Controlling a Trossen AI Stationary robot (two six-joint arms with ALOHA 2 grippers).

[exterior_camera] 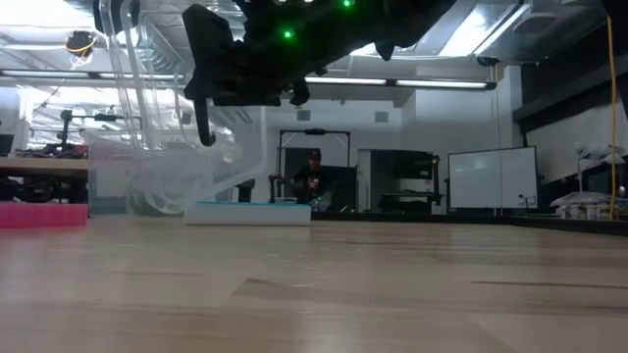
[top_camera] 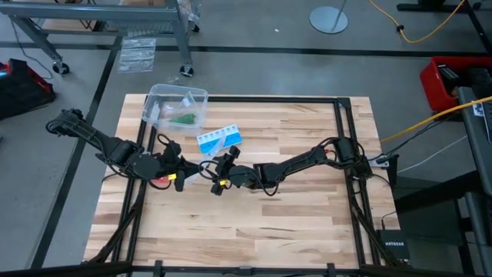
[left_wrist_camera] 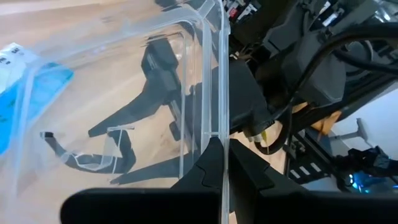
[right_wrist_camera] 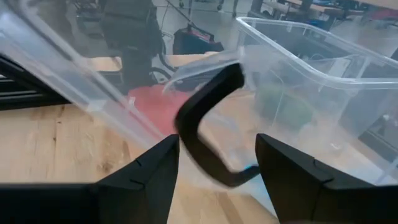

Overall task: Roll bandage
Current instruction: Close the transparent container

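In the clear box (top_camera: 165,96) near the table's (top_camera: 292,223) far left corner: the bandage (top_camera: 184,119), a small green bundle, well apart from both grippers. Also visible through the box wall in the right wrist view. Just beside the box, toward the table's middle, a blue-and-white pill box (top_camera: 219,139).

Over the table's middle, left of centre, the left gripper (top_camera: 175,171), fingers together and clamped on the thin edge of a clear lid (left_wrist_camera: 124,93), held off the wood.

Close by, facing it, the right gripper (top_camera: 221,178), fingers wide apart around the lid's black clip (right_wrist_camera: 205,118). Touching it or not, hard to say.
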